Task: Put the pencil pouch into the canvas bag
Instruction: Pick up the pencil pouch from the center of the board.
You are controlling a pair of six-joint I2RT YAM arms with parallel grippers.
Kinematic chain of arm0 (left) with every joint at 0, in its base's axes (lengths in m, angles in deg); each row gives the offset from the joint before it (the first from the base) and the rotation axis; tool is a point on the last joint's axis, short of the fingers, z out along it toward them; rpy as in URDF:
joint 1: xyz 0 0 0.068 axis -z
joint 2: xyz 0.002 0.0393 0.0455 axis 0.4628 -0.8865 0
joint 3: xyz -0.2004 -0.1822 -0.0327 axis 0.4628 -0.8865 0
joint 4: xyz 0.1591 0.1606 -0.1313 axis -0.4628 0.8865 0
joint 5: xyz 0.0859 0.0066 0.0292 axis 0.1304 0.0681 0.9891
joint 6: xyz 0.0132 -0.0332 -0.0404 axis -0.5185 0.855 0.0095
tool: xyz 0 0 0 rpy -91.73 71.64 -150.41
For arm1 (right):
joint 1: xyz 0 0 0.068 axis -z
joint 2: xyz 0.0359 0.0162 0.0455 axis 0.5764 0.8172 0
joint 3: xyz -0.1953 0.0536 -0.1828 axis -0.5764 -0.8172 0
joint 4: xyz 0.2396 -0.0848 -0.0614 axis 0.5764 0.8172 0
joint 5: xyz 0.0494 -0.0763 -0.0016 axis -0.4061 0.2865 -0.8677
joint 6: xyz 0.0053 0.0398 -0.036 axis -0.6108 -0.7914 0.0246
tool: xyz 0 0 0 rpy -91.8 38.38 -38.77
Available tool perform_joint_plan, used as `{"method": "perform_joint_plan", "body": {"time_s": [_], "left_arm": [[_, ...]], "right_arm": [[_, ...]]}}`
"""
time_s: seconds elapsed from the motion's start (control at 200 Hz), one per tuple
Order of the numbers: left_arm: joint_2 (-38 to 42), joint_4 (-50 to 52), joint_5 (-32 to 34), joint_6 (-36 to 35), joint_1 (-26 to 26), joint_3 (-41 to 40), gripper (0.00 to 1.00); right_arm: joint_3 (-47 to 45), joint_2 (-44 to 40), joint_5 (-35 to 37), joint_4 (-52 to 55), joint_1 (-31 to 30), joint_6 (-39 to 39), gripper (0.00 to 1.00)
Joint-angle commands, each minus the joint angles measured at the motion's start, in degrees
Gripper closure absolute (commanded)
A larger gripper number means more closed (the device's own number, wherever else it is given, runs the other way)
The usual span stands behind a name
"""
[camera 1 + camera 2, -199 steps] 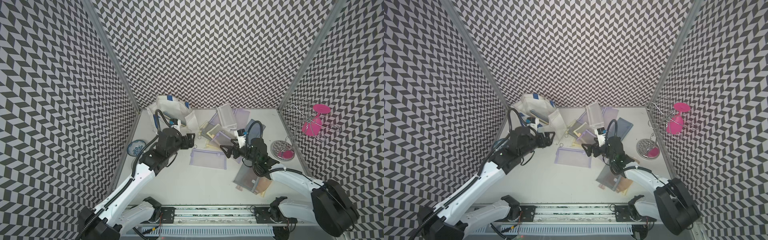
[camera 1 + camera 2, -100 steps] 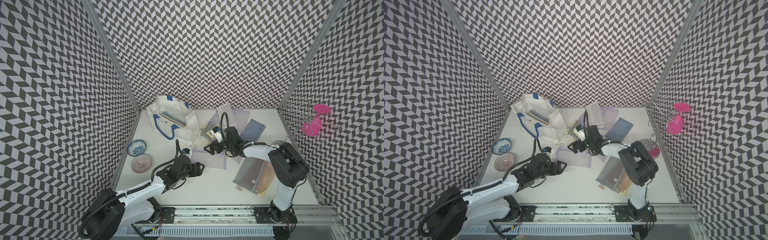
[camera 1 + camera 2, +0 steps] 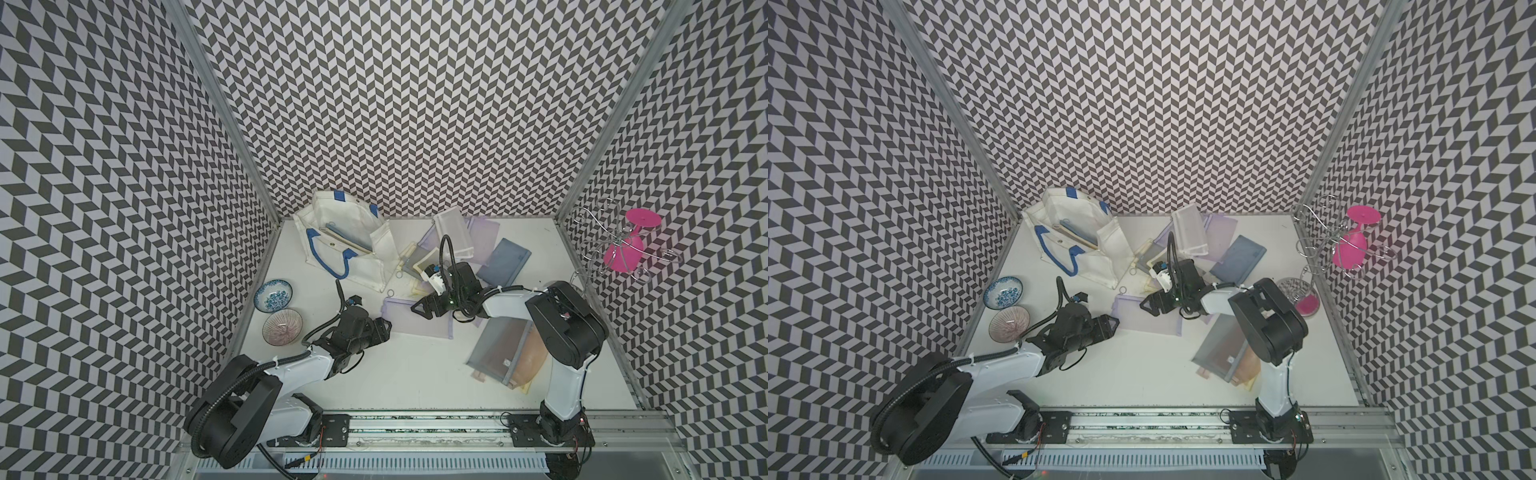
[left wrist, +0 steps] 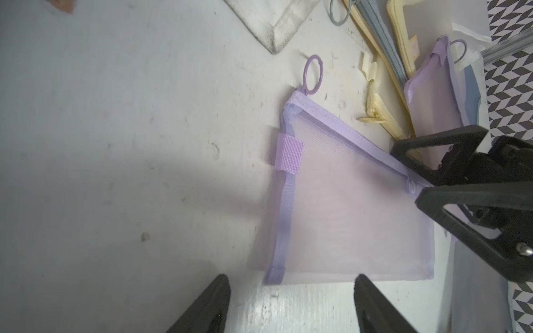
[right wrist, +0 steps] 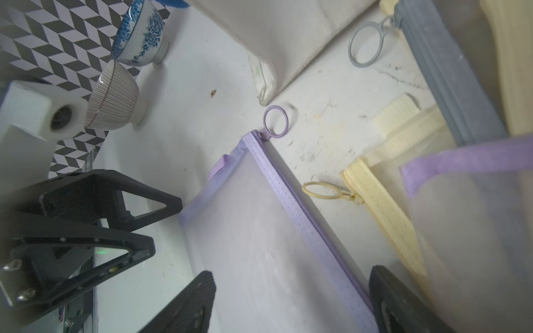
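1. White table [image 3: 415, 374], scuffed and a bit grubby in the wrist views.
2. Canvas bag [image 3: 365, 270] sits upper left of the tabletop in both top views.
3. Two bowls at the left edge, touching: blue floral bowl [image 3: 273, 295] and striped pinkish bowl [image 3: 282, 327].
4. Lilac mesh pouch [image 3: 415, 322] lies flat around the middle.
5. Blue-grey pouch [image 3: 503, 259] is upper right, next to a heap of clear, yellow and purple pouches.
6. Grey mesh pouch [image 3: 498, 351] is lower right, lying over a peach one.

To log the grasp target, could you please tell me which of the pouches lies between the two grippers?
The lilac mesh pouch lying flat between the left gripper and right gripper; the other pouches lie farther off.
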Motion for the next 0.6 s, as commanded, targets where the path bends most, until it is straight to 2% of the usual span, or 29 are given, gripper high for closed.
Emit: {"method": "perform_joint_plan", "body": {"time_s": [0.0, 0.205, 0.471, 0.596], "left_arm": [[-3.78, -3.31, -0.45, 0.83, -0.11, 0.34, 0.37], [-8.13, -6.72, -0.79, 2.66, 2.13, 1.64, 0.52], [-9.06, -10.18, -0.56, 3.68, 2.59, 2.72, 0.64], [-9.52, -12.25, -0.6, 4.07, 3.14, 2.94, 0.78]], "right_arm": [[-0.81, 0.67, -0.2, -2.24, -0.22, 0.31, 0.2], [-1.73, 0.55, -0.86, -3.02, -0.23, -0.23, 0.22], [-6.51, -1.73, -2.88, -6.08, -0.4, -1.79, 0.24], [-7.74, -2.27, -3.39, -6.7, -0.4, -2.02, 0.24]]}}
